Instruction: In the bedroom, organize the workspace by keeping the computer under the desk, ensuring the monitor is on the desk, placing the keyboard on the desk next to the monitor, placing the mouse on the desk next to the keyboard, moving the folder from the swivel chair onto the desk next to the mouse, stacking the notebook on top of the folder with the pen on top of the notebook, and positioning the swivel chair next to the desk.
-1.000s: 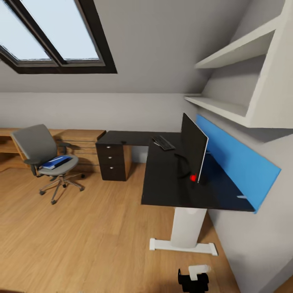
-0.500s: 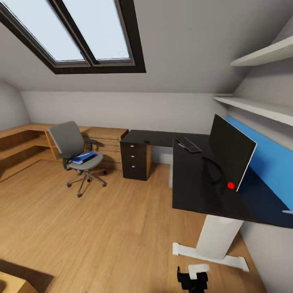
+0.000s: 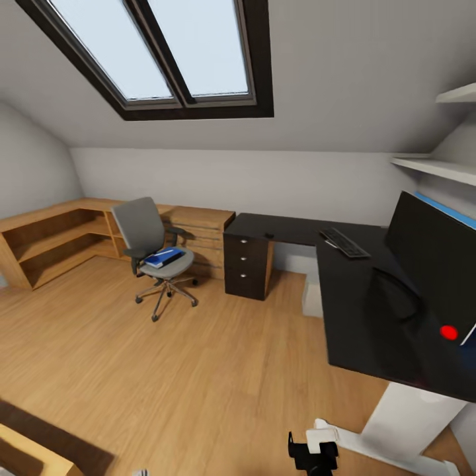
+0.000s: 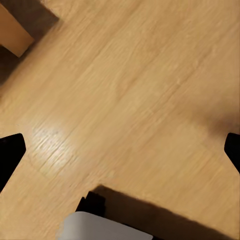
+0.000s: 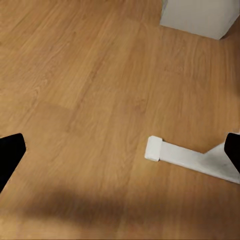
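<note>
The grey swivel chair (image 3: 147,233) stands on the wood floor, left of the black drawer unit (image 3: 247,266) and apart from the desk. On its seat lies the bright-blue folder (image 3: 162,257); the notebook and pen are too small to tell there. The glossy black desk (image 3: 360,301) bears the monitor (image 3: 430,259) at the far right, the keyboard (image 3: 344,242) and the small black mouse (image 3: 269,235). Under it stands the light grey computer (image 3: 312,296). My left gripper (image 4: 120,152) and right gripper (image 5: 120,152) both hang open over bare floor.
Low oak shelving (image 3: 56,238) runs along the left wall under a skylight (image 3: 172,53). The desk's white foot (image 5: 182,157) lies on the floor close to my right gripper. A wooden box corner (image 3: 26,456) sits at my near left.
The whole picture has slid right as the camera turned left: chair and desk now sit further right in view, and the oak shelving has come in. No thing has moved.
</note>
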Robot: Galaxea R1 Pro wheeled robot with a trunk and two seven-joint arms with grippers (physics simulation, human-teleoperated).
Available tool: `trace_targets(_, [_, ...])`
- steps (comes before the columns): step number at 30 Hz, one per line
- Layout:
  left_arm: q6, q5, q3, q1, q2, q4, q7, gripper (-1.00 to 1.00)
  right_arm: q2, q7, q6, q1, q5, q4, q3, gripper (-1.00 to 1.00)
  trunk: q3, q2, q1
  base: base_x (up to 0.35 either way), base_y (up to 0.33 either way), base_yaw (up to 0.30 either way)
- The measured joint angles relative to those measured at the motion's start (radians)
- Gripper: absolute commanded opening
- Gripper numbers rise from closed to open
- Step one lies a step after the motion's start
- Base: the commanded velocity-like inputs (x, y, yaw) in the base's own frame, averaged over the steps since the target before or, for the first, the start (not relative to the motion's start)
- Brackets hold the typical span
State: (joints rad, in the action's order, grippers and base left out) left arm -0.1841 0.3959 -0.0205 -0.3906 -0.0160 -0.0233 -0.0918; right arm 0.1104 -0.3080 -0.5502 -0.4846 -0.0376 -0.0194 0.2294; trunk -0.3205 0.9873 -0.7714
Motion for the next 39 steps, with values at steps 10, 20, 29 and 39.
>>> trace_targets(10, [-0.001, -0.011, 0.0, -0.001, 0.012, 0.001, 0.0, 1.0, 0.001, 0.004, -0.023, 0.02, 0.004, 0.0, 0.001, 1.0, 0.0, 0.0, 0.0, 0.31, 0.159, 0.006])
trace_targets(20, [0.001, -0.011, 0.0, 0.0, 0.015, 0.001, 0.0, 1.0, -0.003, 0.005, -0.045, 0.03, 0.007, 0.001, 0.001, 1.0, 0.0, 0.0, 0.0, 0.322, 0.1, 0.0])
trace_targets(29, [0.001, -0.011, 0.0, 0.0, 0.017, 0.001, 0.001, 1.0, -0.003, 0.004, -0.042, 0.03, 0.007, 0.001, 0.001, 1.0, 0.0, 0.0, 0.0, 0.327, 0.058, 0.0])
trace_targets(39, [0.001, -0.011, 0.0, 0.0, 0.017, 0.001, 0.001, 1.0, -0.003, 0.004, -0.038, 0.03, 0.003, 0.0, 0.002, 1.0, 0.0, 0.0, 0.0, 0.33, 0.003, 0.0])
